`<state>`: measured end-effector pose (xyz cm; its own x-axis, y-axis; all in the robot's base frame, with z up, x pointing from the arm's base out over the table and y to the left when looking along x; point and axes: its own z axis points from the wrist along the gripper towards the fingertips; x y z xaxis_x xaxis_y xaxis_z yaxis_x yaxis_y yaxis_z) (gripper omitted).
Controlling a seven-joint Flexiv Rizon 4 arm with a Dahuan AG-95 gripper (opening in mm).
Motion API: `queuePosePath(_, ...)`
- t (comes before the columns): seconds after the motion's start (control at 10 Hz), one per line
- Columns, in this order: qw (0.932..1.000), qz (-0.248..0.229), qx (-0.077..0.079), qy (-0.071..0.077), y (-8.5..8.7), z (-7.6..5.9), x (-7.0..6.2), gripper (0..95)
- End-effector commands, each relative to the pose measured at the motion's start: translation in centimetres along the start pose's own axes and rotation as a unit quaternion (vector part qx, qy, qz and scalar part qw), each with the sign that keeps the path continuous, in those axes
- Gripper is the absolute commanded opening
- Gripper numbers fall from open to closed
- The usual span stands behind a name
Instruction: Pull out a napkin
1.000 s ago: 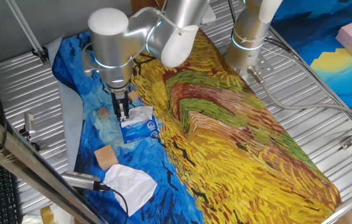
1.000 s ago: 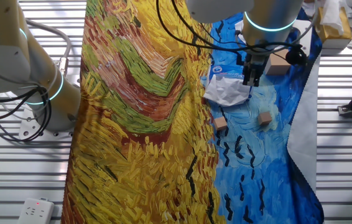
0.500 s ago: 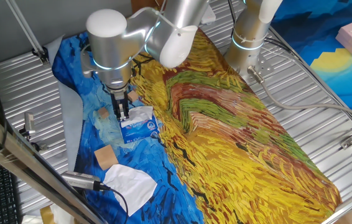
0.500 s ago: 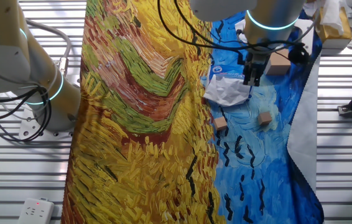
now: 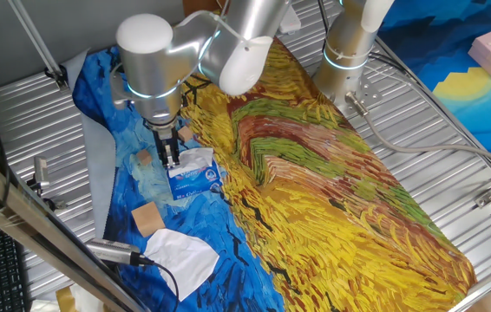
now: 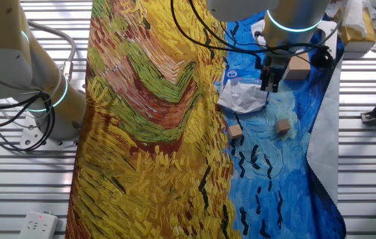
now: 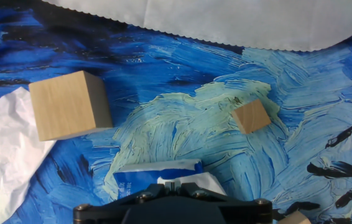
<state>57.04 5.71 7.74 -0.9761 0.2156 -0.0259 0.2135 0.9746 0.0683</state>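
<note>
The blue-and-white tissue pack point(image 5: 197, 179) lies on the blue part of the painted cloth; it also shows in the other fixed view point(image 6: 240, 75) and at the bottom of the hand view point(image 7: 143, 177). A white napkin point(image 5: 197, 157) sticks up out of it, crumpled point(image 6: 244, 99), and its edge reaches my fingers point(image 7: 204, 182). My gripper point(image 5: 171, 161) points straight down over the pack point(image 6: 268, 85). Its jaws stand closed, with the white sheet pinched between them point(image 7: 177, 185).
A large wooden block point(image 7: 69, 104) and a small one point(image 7: 251, 116) lie to the left of the pack, the large one nearer the front. Another white tissue point(image 5: 180, 251) lies near the front left. A second small block point(image 6: 234, 133) sits by the yellow cloth. A cable and probe point(image 5: 115, 252) lie at the table's front left.
The arm has hardly moved, with the gripper still closed over the pack. The pack and blocks have not moved.
</note>
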Motion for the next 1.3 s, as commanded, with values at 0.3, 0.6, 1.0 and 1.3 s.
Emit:
queuePosePath(0.3,0.9998,-0.009,0.000,0.015,0.15,0.20,-0.30,0.0)
queuePosePath(0.6,0.9997,-0.005,0.001,0.026,0.15,0.20,-0.30,0.0)
queuePosePath(1.0,0.9992,-0.004,0.003,0.039,0.15,0.20,-0.30,0.0)
queuePosePath(1.3,0.9991,-0.002,0.003,0.042,0.15,0.20,-0.30,0.0)
